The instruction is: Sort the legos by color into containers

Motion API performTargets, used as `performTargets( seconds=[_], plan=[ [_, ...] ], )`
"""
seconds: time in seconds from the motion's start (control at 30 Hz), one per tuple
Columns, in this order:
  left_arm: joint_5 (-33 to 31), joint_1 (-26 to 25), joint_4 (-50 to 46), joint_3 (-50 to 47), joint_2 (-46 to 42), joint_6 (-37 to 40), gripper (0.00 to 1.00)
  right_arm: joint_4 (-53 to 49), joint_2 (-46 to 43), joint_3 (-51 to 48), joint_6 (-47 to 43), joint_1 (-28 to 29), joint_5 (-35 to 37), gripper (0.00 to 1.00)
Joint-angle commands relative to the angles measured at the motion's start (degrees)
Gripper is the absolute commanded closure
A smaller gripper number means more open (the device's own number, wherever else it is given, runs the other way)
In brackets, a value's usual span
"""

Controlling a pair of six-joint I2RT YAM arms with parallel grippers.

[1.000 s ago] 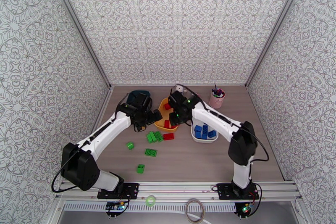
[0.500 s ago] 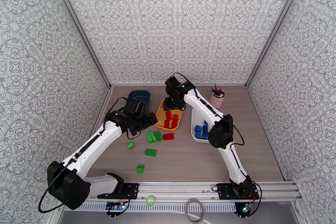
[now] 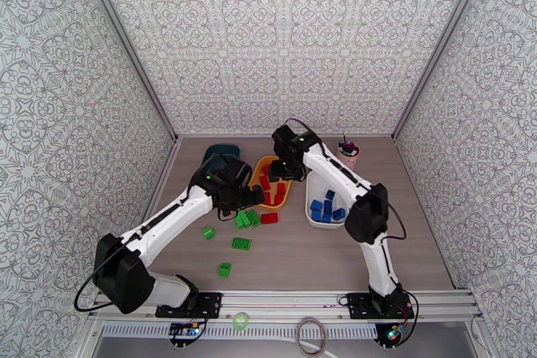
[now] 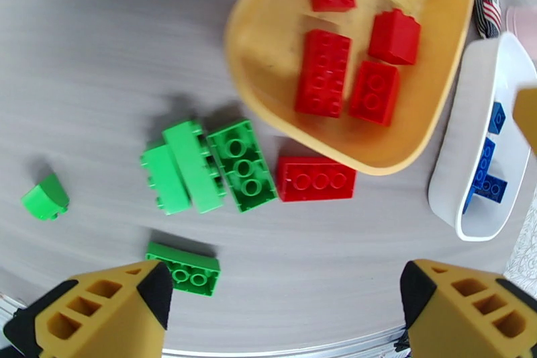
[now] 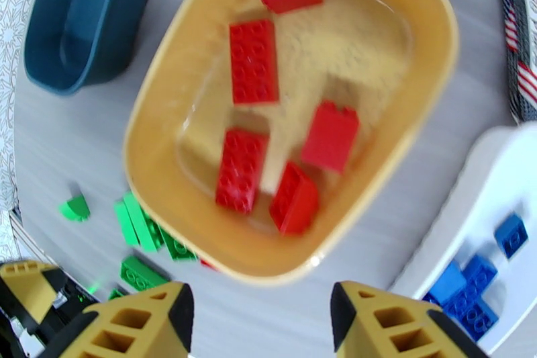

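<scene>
Right pincer [image 5: 262, 309] hangs over the yellow tray [image 5: 268, 275], fingers apart, nothing between them. That fits a drop spot: five red bricks [image 5: 254, 62] lie in that tray.

Left pincer [image 4: 285, 289] is spread wide and empty above the green bricks [image 4: 201, 164] bunched just near-left of the yellow tray; looks headed for the red brick outside that tray. More greens lie scattered nearer on the surface [image 3: 302, 252].

One red brick [image 4: 315, 178] lies outside, just beside the yellow tray's near rim.

Blue bricks [image 4: 486, 171] sit in the white tray [image 4: 446, 171] on the right. Dark teal tray [image 5: 60, 37], far left, shows no bricks; probably meant for green.

Surface is grey-brown wood grain, boxed by patterned walls [image 3: 268, 37]. Pink cup of pens [image 3: 347, 158] stands far right.
</scene>
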Motion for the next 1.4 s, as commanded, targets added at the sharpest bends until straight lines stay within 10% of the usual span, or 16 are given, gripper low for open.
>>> performTargets(
  seconds=[0.0,0.63,1.37],
  plan=[
    [-1.24,-1.95,-0.75,2.05,1.73,1.23,0.05,3.42,-6.02,-6.81,1.35,-0.77,1.39,0.41],
    [-1.59,-8.84,-0.78,4.32,8.73,1.65,0.06,11.02,-28.16,-38.63,6.0,-1.33,3.8,0.32],
    [-1.18,-13.75,0.67,5.59,18.09,4.59,0.13,11.13,-36.1,-47.57,8.56,-4.49,3.53,0.31]
  ],
)
